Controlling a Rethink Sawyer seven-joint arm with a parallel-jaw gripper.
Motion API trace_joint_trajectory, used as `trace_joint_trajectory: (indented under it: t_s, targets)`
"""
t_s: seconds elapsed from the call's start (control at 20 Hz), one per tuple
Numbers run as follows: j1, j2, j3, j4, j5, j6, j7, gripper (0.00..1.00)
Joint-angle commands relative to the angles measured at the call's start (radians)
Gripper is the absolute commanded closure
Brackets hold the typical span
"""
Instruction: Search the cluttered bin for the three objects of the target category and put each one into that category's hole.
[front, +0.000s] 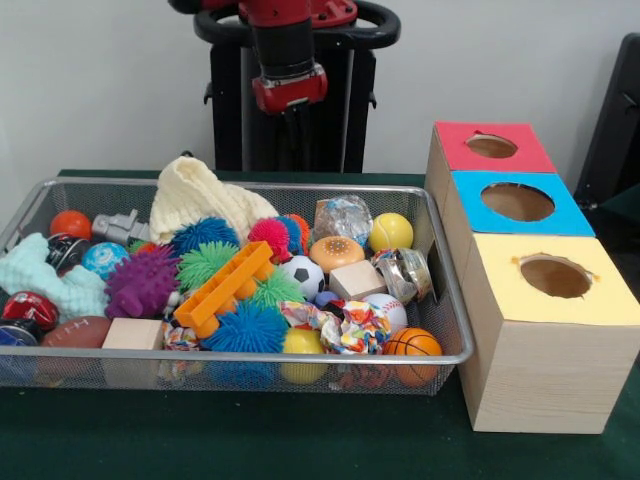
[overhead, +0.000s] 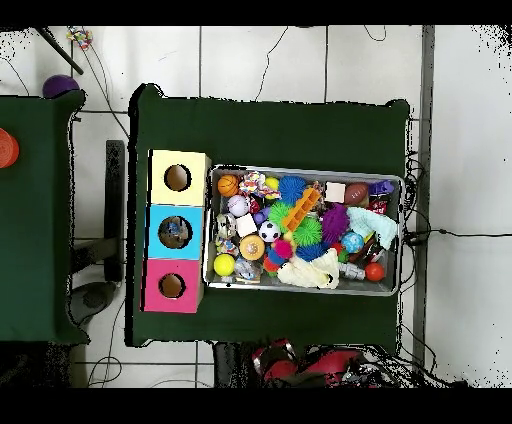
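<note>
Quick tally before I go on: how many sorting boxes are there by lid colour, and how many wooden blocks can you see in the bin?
Red-lid box: 1
Blue-lid box: 1
Yellow-lid box: 1
Wooden blocks in the bin: 2, one near the front corner and one mid-bin
Total: 5

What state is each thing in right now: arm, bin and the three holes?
Arm: drawn back above the bin's far side, holding nothing in view.
Bin: full of toys, heaped in a jumble.
Red hole: open, looks empty.
Blue hole: open; the overhead view shows something inside.
Yellow hole: open, looks empty.
</note>
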Motion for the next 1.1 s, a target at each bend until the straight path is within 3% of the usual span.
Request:
trace_joint_trajectory:
  t_s: [0.05, 0.25, 0.4, 0.5, 0.6, 0.65, 0.75, 1.1]
  targets:
    - [-0.021, 0.412, -0.390, -0.168, 0.233, -0.416, -0.086, 1.00]
    - [-0.122, 0.500, -0.389, -0.243, 0.234, -0.486, -0.104, 1.00]
    - [-0.148, 0.455, -0.350, -0.262, 0.165, -0.471, -0.050, 1.00]
    - [-0.129, 0.373, -0.335, -0.230, 0.114, -0.396, 0.013, 1.00]
    - [-0.104, 0.361, -0.348, -0.217, 0.134, -0.368, 0.016, 1.00]
    - [-0.092, 0.355, -0.354, -0.211, 0.143, -0.354, 0.017, 0.00]
    - [-0.084, 0.351, -0.347, -0.179, 0.196, -0.383, 0.040, 0.00]
    - [0.021, 0.407, -0.281, -0.216, 0.300, -0.377, 0.066, 0.00]
